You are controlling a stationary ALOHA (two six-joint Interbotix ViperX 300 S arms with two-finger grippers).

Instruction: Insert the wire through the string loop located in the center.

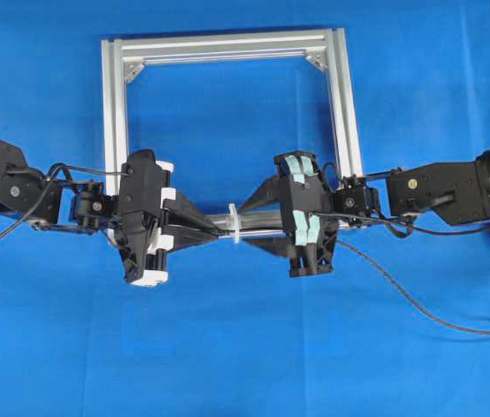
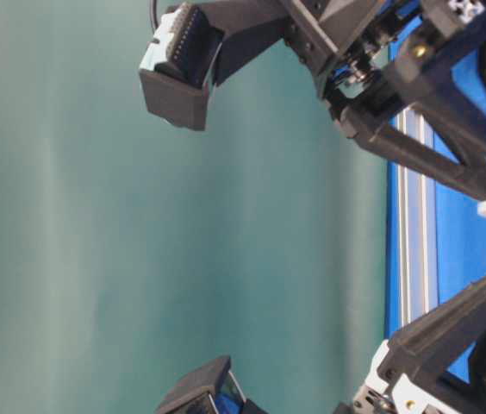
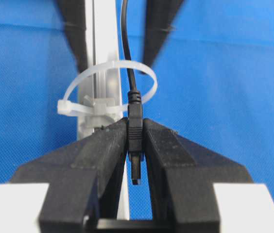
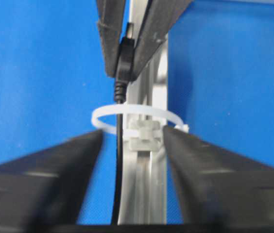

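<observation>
Around the loop [image 3: 109, 92], on the silver ribbed frame [image 1: 115, 104], we meet: left gripper [image 3: 136, 141] clamps the wire [image 4: 118, 160] by its plug just past it, right gripper [image 4: 133, 145] stands wide around the thin black cable. We'd pull straight, sparing the springy white tie.

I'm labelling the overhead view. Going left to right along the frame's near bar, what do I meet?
Left gripper → string loop → right gripper → wire trailing off to the right.
</observation>
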